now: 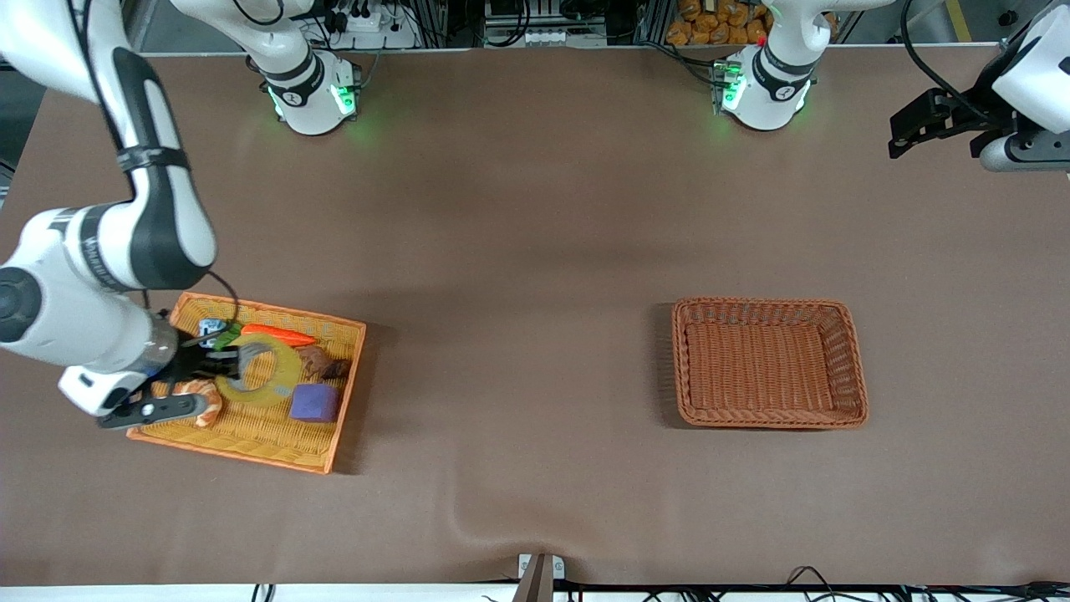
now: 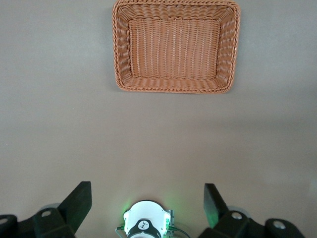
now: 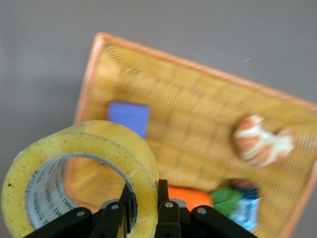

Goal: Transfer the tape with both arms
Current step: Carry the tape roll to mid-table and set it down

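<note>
The tape (image 1: 266,376) is a yellowish translucent ring with a grey-white core. My right gripper (image 1: 238,358) is shut on its wall, one finger inside the ring and one outside, and holds it well above the orange tray (image 1: 347,380). In the right wrist view the tape (image 3: 94,163) fills the foreground in front of my right gripper (image 3: 146,198), with the tray (image 3: 208,114) below. My left gripper (image 1: 936,125) is open and empty, up in the air at the left arm's end of the table; its fingers (image 2: 77,203) stand wide apart.
The orange tray holds a purple cube (image 1: 315,402), a carrot (image 1: 280,334), a croissant (image 1: 201,397), a brown item (image 1: 322,364) and a blue-and-white item (image 1: 224,336). An empty brown wicker basket (image 1: 769,364) sits toward the left arm's end, also in the left wrist view (image 2: 176,47).
</note>
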Controlling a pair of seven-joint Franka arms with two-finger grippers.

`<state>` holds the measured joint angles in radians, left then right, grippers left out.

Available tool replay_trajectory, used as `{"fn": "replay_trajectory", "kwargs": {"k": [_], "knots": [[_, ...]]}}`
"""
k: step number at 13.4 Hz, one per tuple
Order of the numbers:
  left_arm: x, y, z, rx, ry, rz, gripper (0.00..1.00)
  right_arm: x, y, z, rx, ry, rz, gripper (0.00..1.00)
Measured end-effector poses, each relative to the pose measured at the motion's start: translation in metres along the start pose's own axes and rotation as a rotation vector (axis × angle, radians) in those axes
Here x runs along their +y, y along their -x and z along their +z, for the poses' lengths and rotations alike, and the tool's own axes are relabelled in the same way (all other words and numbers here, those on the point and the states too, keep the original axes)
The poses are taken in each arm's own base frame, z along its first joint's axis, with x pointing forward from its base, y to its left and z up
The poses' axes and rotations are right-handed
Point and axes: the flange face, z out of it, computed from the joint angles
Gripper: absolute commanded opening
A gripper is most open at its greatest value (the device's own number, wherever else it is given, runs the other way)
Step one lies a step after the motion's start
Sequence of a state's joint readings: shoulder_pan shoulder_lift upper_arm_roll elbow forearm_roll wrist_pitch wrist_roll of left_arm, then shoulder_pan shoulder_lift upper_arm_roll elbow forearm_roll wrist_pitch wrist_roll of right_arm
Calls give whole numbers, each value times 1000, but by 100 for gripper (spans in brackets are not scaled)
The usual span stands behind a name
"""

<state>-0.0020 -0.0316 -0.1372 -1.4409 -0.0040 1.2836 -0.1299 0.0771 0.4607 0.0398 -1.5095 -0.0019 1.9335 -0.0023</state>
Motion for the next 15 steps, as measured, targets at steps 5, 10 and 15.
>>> {"fn": "replay_trajectory", "kwargs": {"k": [5, 10, 15], "knots": [[2, -2, 4, -8, -1, 4, 100, -151, 15, 9, -10, 6, 198, 0], [13, -9, 10, -10, 1, 25, 100, -216, 23, 21, 2, -95, 308, 0], [47, -36, 33, 14, 7, 63, 100, -314, 38, 98, 28, -127, 389, 0]]}}
